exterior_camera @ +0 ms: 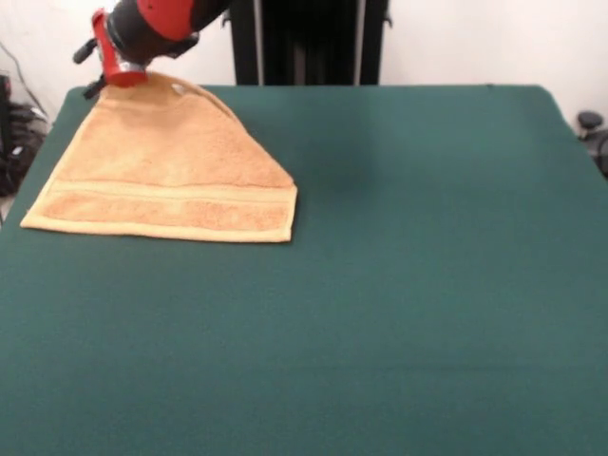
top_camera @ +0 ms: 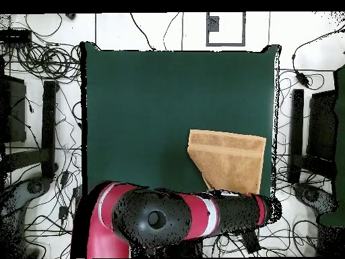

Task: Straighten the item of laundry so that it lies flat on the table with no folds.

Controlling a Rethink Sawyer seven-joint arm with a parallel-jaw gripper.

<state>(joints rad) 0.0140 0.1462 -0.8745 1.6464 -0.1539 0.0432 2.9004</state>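
One towel (exterior_camera: 166, 176): on tabletop (exterior_camera: 399, 285) at 10 o'clock; near hem flat, far part narrowed to a peak, one corner apparently folded under.
Step advice: likely draw the far edge outward low and slow, near hem kept pinned by friction.
Tool (exterior_camera: 119, 71): at the far peak, 11 o'clock; open or clamped, cannot tell.
Arm: reaching down from 12 o'clock.

Tangled black cables (top_camera: 40, 57) sprawl over the white floor (top_camera: 162, 30) around the desk. A dark stand (exterior_camera: 309, 43) rises against the white wall (exterior_camera: 475, 43), and black equipment (top_camera: 322, 125) sits beside it.
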